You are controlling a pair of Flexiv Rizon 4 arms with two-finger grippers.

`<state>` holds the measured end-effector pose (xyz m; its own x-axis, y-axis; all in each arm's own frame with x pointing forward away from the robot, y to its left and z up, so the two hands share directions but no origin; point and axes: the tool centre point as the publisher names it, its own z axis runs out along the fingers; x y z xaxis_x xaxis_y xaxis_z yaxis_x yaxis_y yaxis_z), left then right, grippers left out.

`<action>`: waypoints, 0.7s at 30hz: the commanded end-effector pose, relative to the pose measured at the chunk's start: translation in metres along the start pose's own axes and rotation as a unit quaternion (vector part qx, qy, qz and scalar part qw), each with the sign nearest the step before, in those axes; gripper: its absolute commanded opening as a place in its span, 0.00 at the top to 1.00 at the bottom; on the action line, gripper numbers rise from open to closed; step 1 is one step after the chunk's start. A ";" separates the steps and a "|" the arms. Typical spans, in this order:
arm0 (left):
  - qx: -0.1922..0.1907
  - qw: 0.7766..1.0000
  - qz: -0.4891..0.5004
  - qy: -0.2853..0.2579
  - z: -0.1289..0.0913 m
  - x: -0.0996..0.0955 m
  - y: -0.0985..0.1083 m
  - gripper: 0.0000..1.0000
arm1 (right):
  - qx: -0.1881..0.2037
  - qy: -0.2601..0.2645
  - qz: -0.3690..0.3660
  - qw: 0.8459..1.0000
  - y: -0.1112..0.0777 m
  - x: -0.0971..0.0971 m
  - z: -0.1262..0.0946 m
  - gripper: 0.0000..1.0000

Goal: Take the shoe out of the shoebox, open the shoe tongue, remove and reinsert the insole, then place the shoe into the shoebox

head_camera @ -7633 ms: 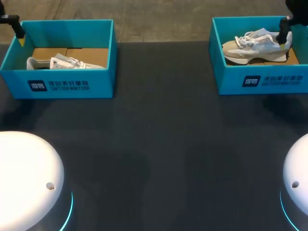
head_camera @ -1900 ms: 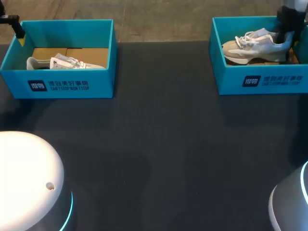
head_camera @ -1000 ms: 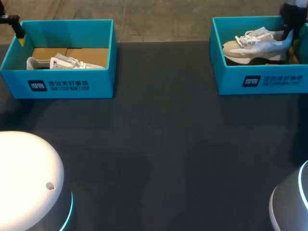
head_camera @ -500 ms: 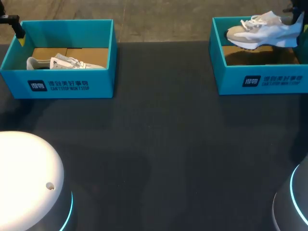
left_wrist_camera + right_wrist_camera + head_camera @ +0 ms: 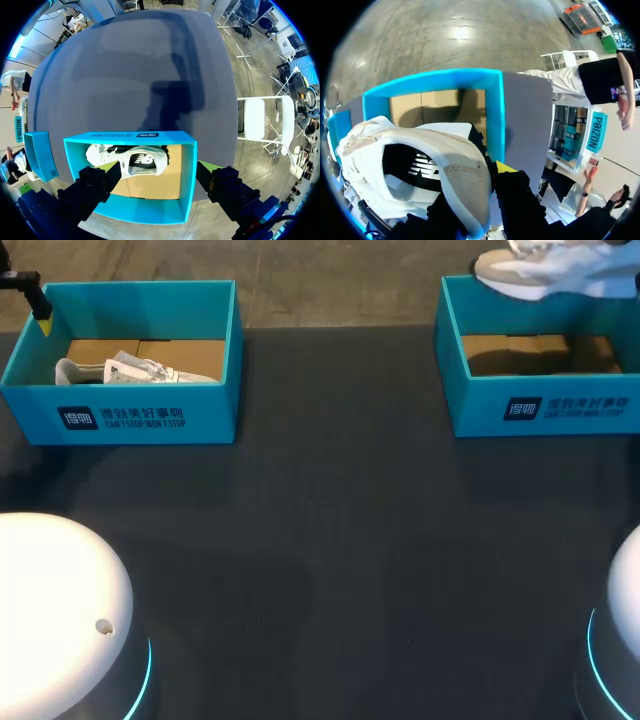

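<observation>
You face a dark grey table (image 5: 330,540), matte, with soft shadows across its bare middle. Nearest you, the white rounded base of my left arm (image 5: 50,610) sits at seven o'clock and the base of my right arm (image 5: 625,625) at five o'clock, each with a thin blue glow along its edge.

Past the bare stretch, two open turquoise boxes stand at the far edge, well apart. The left box (image 5: 150,415) is at ten o'clock, with a spare shoe (image 5: 130,370) lying on its brown cardboard floor. The left gripper (image 5: 157,167) hangs above that box. Its fingers are spread wide, one over each end of the box, and it holds nothing.

The right box (image 5: 540,405) is at two o'clock and shows its cardboard floor with a shadow on it. The white shoe (image 5: 555,265) hangs in the air over that box's far wall, at one o'clock, its toe towards nine. The right gripper (image 5: 480,175) is clamped on the shoe's heel rim. One yellow-tipped finger (image 5: 505,167) presses the outside of the heel, and the shoe hides the other.
</observation>
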<state>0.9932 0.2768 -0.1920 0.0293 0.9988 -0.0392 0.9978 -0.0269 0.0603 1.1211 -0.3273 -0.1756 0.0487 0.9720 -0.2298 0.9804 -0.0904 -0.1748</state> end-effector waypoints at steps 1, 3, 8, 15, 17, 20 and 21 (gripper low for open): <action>-0.001 1.000 0.000 0.001 0.000 0.000 -0.001 0.00 | -0.077 -0.010 0.005 0.997 -0.070 0.010 -0.033 1.00; -0.001 1.000 0.000 0.001 0.000 0.000 -0.001 0.00 | -0.086 -0.005 0.009 0.996 -0.082 0.014 -0.038 1.00; -0.001 1.000 0.000 0.001 0.000 0.000 -0.001 0.00 | -0.093 0.005 0.018 0.995 -0.110 0.028 -0.040 1.00; -0.001 1.000 0.000 0.001 0.000 0.000 -0.001 0.00 | -0.110 0.024 0.038 0.993 -0.161 0.059 -0.035 1.00; -0.001 1.000 0.000 0.001 0.000 0.000 -0.001 0.00 | -0.119 0.025 0.044 0.992 -0.174 0.068 -0.034 1.00; -0.001 1.000 0.000 0.001 0.000 0.000 -0.001 0.00 | -0.132 0.027 0.053 0.989 -0.190 0.082 -0.032 1.00; -0.001 1.000 0.000 0.001 0.000 0.000 -0.001 0.00 | -0.138 0.029 0.057 0.988 -0.198 0.088 -0.031 1.00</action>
<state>0.9932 0.2768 -0.1920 0.0292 0.9988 -0.0392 0.9978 -0.0268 0.0603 0.9930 -0.2354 -0.1407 0.1568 0.9712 -0.1796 0.8988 -0.2157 -0.3817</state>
